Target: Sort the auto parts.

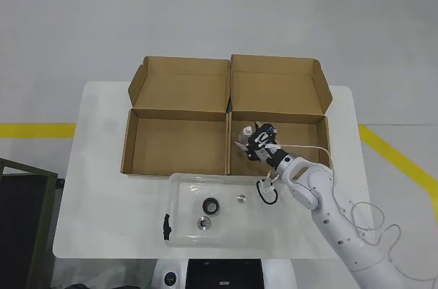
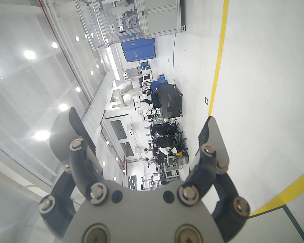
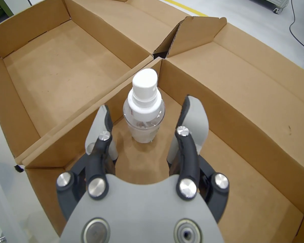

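Right wrist view: right end effector (image 3: 148,104), spread, faces a clear white-capped bottle (image 3: 144,117) inside the cardboard box (image 3: 243,117).

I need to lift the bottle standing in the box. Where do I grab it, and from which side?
Take the bottle by its clear round body just under the white cap, one finger each side. Come from where the open right pincer faces it: it stands upright near the box corner, so walls crowd the far sides. The stepped cap is narrower and may slip.
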{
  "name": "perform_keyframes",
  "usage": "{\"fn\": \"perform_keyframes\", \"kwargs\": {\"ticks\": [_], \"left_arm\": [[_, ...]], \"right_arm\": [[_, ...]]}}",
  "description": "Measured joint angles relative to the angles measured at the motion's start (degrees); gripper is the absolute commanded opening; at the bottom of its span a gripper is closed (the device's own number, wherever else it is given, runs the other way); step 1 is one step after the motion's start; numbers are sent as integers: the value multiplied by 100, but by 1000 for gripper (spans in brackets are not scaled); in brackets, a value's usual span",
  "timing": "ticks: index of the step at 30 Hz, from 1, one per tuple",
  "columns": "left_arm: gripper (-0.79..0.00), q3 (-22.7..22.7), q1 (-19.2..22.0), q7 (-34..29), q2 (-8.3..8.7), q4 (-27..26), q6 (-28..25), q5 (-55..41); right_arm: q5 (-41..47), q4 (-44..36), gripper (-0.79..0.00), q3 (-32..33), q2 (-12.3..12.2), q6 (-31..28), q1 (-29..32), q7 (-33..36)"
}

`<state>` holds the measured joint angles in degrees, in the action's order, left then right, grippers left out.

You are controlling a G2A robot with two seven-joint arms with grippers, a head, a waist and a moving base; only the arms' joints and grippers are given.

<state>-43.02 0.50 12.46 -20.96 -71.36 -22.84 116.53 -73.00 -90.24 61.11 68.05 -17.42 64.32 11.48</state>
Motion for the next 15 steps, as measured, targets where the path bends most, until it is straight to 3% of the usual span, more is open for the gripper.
{"fn": "perform_keyframes", "kwargs": {"ticks": [6,15], "left_arm": [[0,0,0,0,0,0,0,0],[0,0,0,0,0,0,0,0]], "right_arm": [[-258,-534,0,197,-55,-56,224,106],[-668,-1972,0,653,-211,-494,976,703]]}}
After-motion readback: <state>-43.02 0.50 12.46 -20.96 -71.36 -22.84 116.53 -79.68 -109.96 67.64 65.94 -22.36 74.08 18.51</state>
